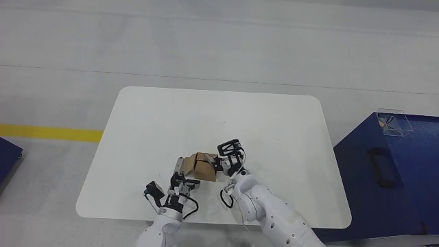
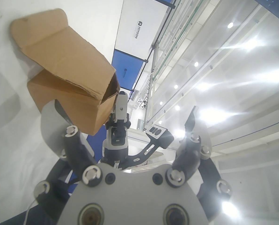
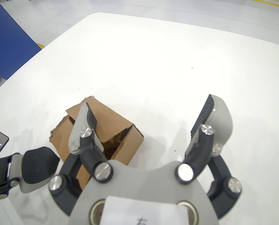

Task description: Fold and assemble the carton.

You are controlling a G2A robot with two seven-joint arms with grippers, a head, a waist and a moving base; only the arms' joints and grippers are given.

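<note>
- Bench (image 1: 206, 116), white: we see the carton (image 1: 203, 165) near its front edge, between both arms.
- Right jaws: spread wide and holding nothing, with one finger (image 3: 79, 127) over the carton.
- Left jaws: wide apart and empty, just beside the carton.

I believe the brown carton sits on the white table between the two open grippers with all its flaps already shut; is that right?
Not quite: the flaps are not all shut. The right wrist view shows the carton with one end open, flaps apart and its dark inside exposed. The rest holds: it sits on the white table between the open left gripper and right gripper.
</note>
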